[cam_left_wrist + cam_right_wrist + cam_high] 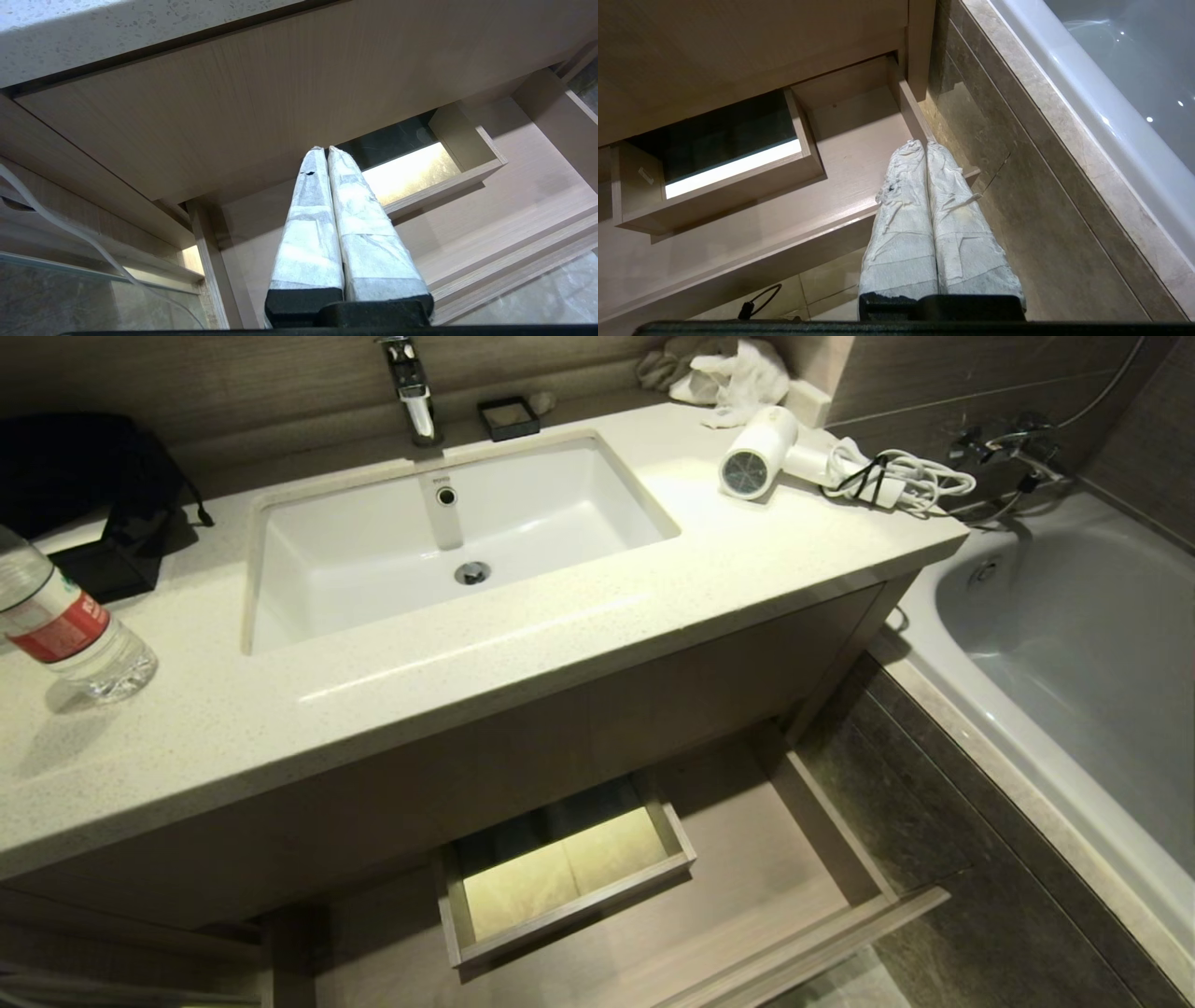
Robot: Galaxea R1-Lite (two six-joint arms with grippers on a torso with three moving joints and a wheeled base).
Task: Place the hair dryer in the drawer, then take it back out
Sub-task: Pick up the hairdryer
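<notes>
The dryer (761,455) lies on the tabletop (560,644) near its far right corner, grille facing the front edge, with its bundled cord (901,478) beside it. The drawer (794,859) below stands pulled out with nothing in it. The left gripper (325,149) and right gripper (920,143) hang low before the drawer, both closed on nothing.

We see the white hair dryer (767,452) lying on its side at the worktop's far right corner, grey grilled end facing us, cord bundled beside it. Below, the light-wood drawer (794,896) stands pulled open, holding nothing but its boxed cutout.
</notes>
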